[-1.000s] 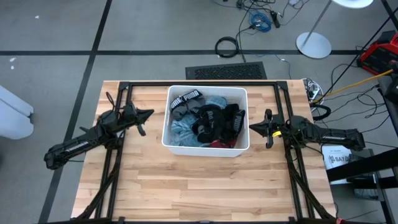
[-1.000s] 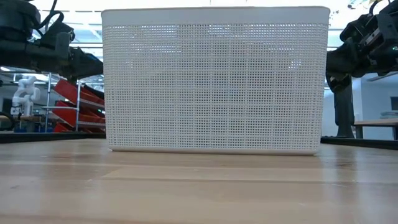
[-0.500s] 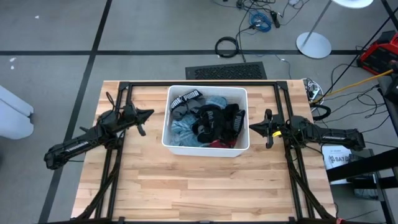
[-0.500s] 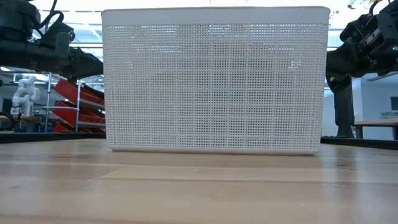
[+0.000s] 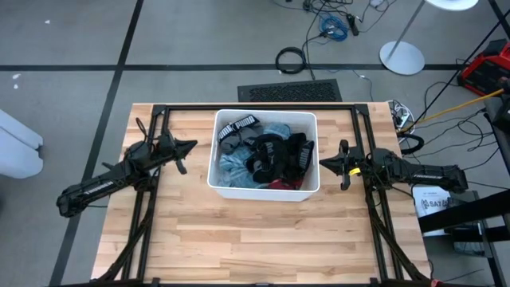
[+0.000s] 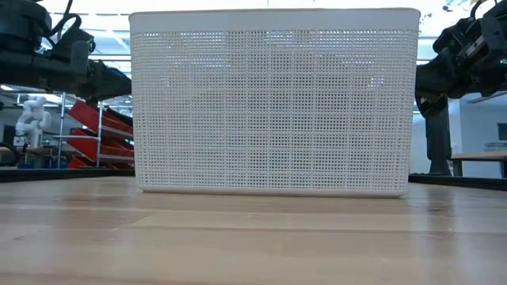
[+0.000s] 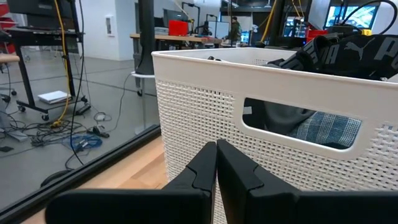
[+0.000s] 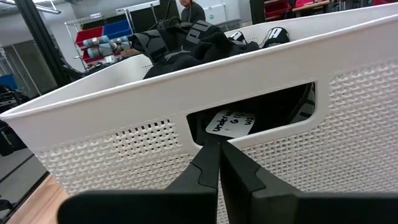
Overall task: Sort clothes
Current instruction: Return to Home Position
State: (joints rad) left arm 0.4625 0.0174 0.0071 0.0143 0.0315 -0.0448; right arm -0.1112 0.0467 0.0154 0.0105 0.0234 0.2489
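The clothes (image 5: 267, 153) lie in the white bin (image 5: 239, 192); left tool (image 5: 190, 147) and right tool (image 5: 323, 164) — both pinched together, empty — are best withdrawn level, clear of its walls.

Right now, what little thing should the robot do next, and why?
Probably just draw both arms back from the white bin to rest. The clothes all lie inside it, no garment shows on the table, and the left gripper and right gripper sit beside the bin with fingers shut on nothing.
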